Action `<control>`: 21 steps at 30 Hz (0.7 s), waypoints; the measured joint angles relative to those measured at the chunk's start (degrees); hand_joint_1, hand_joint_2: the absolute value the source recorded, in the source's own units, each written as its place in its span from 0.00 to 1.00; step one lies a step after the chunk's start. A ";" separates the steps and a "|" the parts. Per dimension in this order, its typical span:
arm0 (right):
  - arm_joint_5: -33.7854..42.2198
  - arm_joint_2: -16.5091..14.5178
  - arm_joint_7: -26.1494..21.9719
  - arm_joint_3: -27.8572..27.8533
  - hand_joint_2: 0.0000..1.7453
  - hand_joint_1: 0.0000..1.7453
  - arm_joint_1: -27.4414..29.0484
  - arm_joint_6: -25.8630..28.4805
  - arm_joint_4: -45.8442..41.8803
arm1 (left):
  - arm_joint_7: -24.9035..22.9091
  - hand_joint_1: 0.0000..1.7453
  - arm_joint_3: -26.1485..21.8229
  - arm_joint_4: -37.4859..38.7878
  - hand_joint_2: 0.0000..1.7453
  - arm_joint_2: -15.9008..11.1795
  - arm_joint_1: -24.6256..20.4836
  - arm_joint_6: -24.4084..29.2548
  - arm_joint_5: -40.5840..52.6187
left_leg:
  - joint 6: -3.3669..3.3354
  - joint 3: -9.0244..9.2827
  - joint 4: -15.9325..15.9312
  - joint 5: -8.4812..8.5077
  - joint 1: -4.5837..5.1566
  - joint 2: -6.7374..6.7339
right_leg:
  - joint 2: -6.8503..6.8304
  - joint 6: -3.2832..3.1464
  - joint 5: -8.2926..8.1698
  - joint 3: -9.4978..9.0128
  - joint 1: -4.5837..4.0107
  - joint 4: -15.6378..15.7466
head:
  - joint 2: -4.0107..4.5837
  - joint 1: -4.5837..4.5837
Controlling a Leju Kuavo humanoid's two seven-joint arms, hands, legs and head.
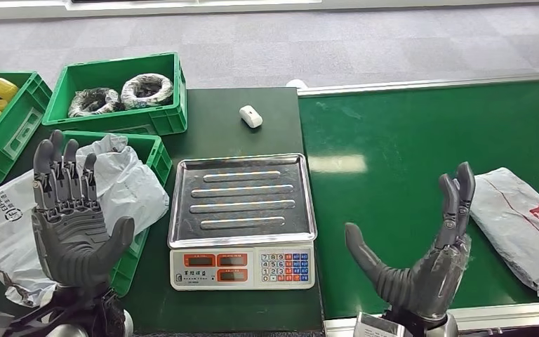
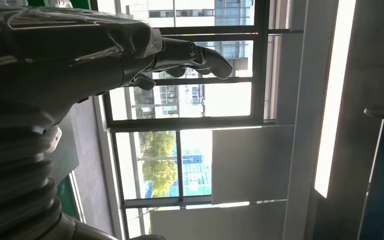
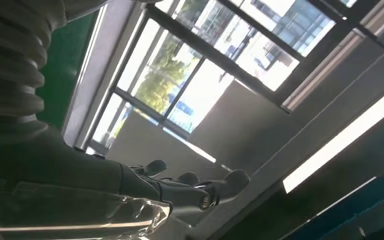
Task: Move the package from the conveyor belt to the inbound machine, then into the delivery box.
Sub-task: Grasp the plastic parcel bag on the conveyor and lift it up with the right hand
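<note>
From the head view I see my left hand (image 1: 70, 225) raised at the near left with its palm up and fingers spread, holding nothing; it hovers over the near green bin (image 1: 156, 156), which is stuffed with grey mailer bags (image 1: 130, 186). My right hand (image 1: 421, 260) is up at the near right over the green conveyor belt (image 1: 421, 140), fingers and thumb wide apart, empty. The package (image 1: 523, 225), a grey bag with red print, lies flat on the belt just to the right of that hand, not touched by it. Between the hands sits the inbound machine (image 1: 242, 221), a scale with a bare ribbed steel pan and a keypad front, resting on the dark worktop (image 1: 217, 116). A small white object (image 1: 251, 116) lies on the worktop beyond the scale. At the far left a second green bin (image 1: 116, 95) holds wrapped coils, and a third bin (image 1: 7, 126) at the left edge holds yellow bundles. In the left wrist view, the left hand (image 2: 190, 55) shows extended fingers against bright windows, gripping nothing. In the right wrist view, the right hand (image 3: 195, 187) likewise stretches open fingers toward windows and a ceiling light strip (image 3: 345, 135).
</note>
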State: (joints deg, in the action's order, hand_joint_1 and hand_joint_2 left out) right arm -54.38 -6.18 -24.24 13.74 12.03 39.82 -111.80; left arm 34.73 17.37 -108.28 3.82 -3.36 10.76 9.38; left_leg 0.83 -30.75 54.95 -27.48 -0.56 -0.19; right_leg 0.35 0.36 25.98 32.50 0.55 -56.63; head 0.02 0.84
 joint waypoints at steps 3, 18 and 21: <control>-10.95 0.61 7.66 -5.38 1.00 0.00 -1.58 -0.54 1.75 | 0.43 0.00 -0.19 0.53 1.00 -0.02 -0.21 -0.95 -0.77 | -0.01 0.02 0.01 0.00 0.01 0.00 | 0.00 0.01 -0.01 -0.04 0.01 0.01 | 0.00 -0.01; -23.97 17.13 21.49 -28.47 1.00 0.00 -9.96 -5.50 22.80 | 2.06 0.00 -2.51 2.68 1.00 -0.89 -0.61 -0.46 -3.47 | -0.09 -0.05 0.15 -0.05 0.01 0.17 | -0.15 0.05 -0.03 -0.04 0.04 0.01 | -0.01 -0.03; -24.58 20.71 22.55 -32.23 1.00 0.00 -12.15 -5.48 29.33 | 2.55 0.00 -2.67 3.06 1.00 -1.15 -0.58 -0.17 -3.98 | -0.10 -0.10 0.15 -0.04 0.03 0.19 | -0.17 0.06 -0.03 -0.06 0.06 0.02 | 0.00 -0.02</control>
State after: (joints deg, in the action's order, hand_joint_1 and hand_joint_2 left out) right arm -78.95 14.53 -1.69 -18.49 -0.11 34.34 -82.47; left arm 37.27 14.70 -105.22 2.67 -3.94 10.60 5.40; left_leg 0.73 -30.86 55.10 -27.51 -0.53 0.00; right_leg 0.18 0.42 25.94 32.44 0.61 -56.61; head 0.02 0.82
